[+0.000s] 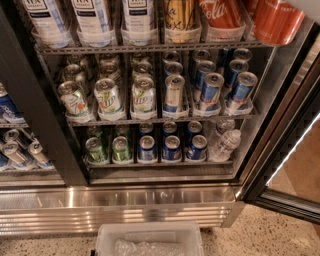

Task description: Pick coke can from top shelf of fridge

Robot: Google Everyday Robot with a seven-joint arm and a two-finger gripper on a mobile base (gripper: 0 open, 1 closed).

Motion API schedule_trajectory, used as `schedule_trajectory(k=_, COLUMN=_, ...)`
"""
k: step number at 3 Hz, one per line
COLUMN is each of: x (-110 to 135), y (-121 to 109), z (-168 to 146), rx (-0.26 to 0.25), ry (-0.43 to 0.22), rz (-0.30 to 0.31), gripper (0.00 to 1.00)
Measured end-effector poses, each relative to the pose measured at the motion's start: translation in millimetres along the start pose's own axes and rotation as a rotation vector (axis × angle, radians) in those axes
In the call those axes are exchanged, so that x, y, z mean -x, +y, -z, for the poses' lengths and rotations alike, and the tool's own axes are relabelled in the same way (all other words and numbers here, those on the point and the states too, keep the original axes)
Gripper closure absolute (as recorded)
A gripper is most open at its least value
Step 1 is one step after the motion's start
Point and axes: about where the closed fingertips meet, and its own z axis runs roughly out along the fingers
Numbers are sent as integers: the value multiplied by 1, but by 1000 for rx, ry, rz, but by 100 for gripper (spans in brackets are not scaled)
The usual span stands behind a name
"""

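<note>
At least three red-orange coke cans show at the right end of the top shelf [150, 48] of the fridge [115, 210]. One coke can [220, 12] sits upright in a clear holder. Another coke can [276, 21] is tilted and is held in front of the shelf's right end. A pale patch at the top right corner, just above the tilted can, looks like part of my gripper [312, 5]; most of it is out of view. It holds the can.
A gold-yellow can [181, 17] and white tea cans [92, 17] fill the rest of the top shelf. Below are 7up cans [107, 95], blue cans [210, 90] and water bottles [225, 142]. The glass door [295, 165] stands open at right. A clear plastic bin [150, 240] sits on the floor.
</note>
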Motion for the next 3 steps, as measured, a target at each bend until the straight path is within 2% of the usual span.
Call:
schedule_trajectory(k=1, x=-13, y=-5, z=21, rx=6, ry=14, rz=6, gripper=100)
schedule_trajectory(k=3, x=-16, y=-6, z=20, rx=7, ry=15, rz=7, gripper=100)
